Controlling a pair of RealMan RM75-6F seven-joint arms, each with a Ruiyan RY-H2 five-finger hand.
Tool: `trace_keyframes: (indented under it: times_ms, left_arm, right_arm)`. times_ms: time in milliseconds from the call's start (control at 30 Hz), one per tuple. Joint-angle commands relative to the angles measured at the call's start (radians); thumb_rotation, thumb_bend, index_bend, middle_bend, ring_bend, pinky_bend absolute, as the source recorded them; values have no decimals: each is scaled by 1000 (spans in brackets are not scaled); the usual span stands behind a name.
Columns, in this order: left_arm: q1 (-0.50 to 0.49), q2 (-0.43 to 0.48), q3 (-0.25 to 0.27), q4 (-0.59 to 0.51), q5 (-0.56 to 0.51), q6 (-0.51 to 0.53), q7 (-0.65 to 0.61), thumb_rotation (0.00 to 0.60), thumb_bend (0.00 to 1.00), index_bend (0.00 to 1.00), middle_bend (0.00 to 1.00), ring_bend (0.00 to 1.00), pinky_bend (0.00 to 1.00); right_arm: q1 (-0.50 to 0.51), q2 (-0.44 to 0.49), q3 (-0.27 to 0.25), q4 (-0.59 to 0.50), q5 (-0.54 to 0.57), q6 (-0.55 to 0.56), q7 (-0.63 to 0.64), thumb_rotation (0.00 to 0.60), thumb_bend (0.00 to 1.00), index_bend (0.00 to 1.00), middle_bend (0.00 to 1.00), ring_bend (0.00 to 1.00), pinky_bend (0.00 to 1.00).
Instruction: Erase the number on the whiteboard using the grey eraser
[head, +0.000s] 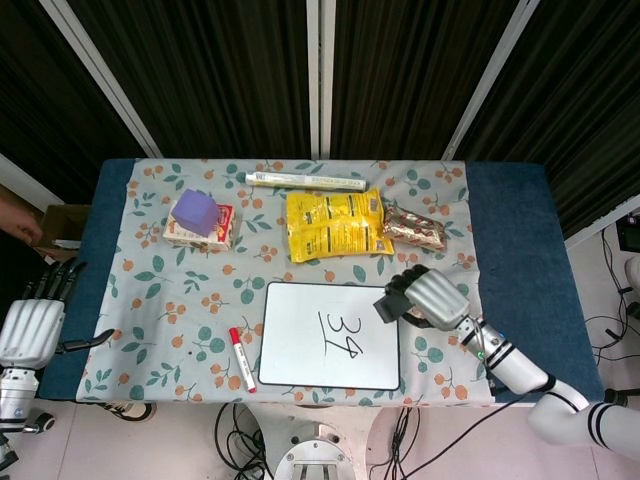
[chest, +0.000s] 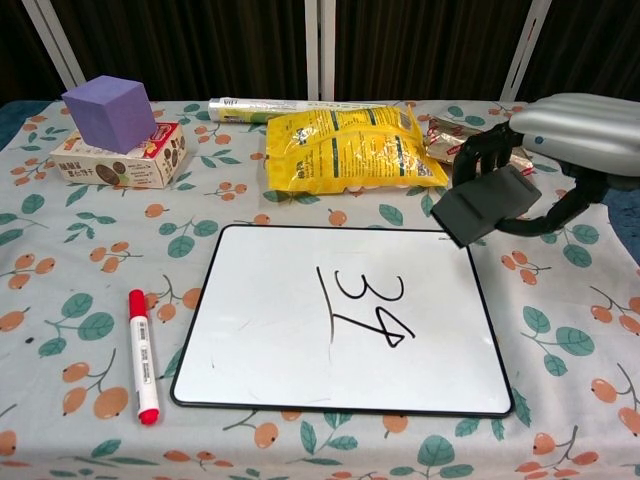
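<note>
The right robot hand (chest: 560, 150) grips the flat grey eraser (chest: 484, 205) above the glossy rectangular whiteboard (chest: 340, 320) (near its far right corner), at the worktop's near edge; "34" (chest: 365, 305) remains.

R hand (chest: 560, 140) fingers curled gripping; L hand (head: 30, 325) idle, fingers apart.

White whiteboard (chest: 300, 330) with black rim and black number (chest: 360, 305); dark grey eraser (chest: 485, 205) at its 2 o'clock; red-capped white marker (chest: 143, 355) at 9; yellow snack bag (chest: 350, 148) at 12; purple cube (chest: 108, 112); floral cloth (chest: 60, 300) of orange berries and green leaves on white
</note>
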Motion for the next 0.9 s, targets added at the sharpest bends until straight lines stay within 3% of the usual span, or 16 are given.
trace_keyframes:
  times_ms: [33, 333, 900]
  left_arm:
    - [3, 2, 1, 3, -1, 3, -4, 308, 0, 0, 28, 17, 135]
    - [16, 8, 1, 21, -7, 15, -31, 308, 0, 0, 28, 17, 135]
    - [23, 6, 0, 50, -5, 21, -59, 320, 0, 0, 28, 17, 135]
  right_arm:
    - [10, -8, -29, -53, -30, -35, -61, 600, 381, 876, 720, 625, 732]
    - [19, -71, -48, -81, -38, -87, -171, 600, 382, 898, 738, 642, 752]
    - [32, -96, -56, -131, 14, -185, -329, 600, 383, 915, 746, 649, 761]
